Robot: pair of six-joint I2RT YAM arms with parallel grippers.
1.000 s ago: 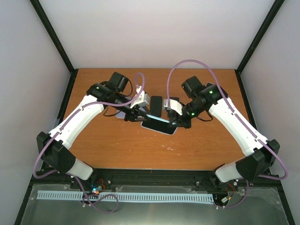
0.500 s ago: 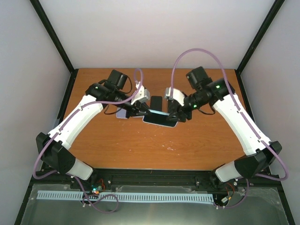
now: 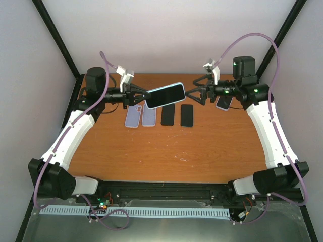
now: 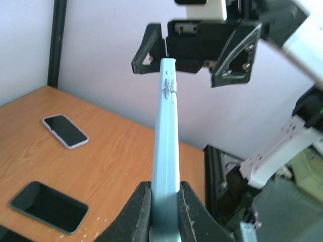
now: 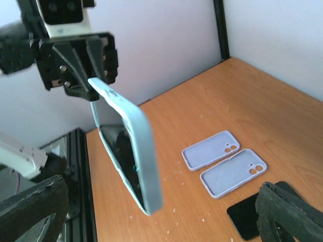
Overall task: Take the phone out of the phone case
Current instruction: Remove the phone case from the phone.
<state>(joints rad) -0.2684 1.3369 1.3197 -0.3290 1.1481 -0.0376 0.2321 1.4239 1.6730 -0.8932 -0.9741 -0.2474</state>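
A phone (image 5: pixel 119 162) with a dark screen sits inside a light-blue phone case (image 3: pixel 164 95). My left gripper (image 3: pixel 145 96) is shut on one end of the case and holds it up in the air over the back of the table. In the left wrist view the case's edge (image 4: pixel 167 146) runs straight up from the gripper (image 4: pixel 164 195). My right gripper (image 3: pixel 194 96) stands wide open to the right of the case's free end, a short gap away from it. In the right wrist view its fingers (image 5: pixel 285 214) flank the case (image 5: pixel 135 151) without touching it.
Two empty lavender cases (image 3: pixel 132 117) (image 3: pixel 148 116) and two bare black phones (image 3: pixel 167 114) (image 3: pixel 187 115) lie in a row on the wooden table (image 3: pixel 166 151). Another phone in a lavender case (image 3: pixel 223 103) lies at the back right, by the right arm.
The left gripper closed on the cased phone and lifted it higher. The right gripper let go, opened wide and drew clear of the case. Both arms rose.
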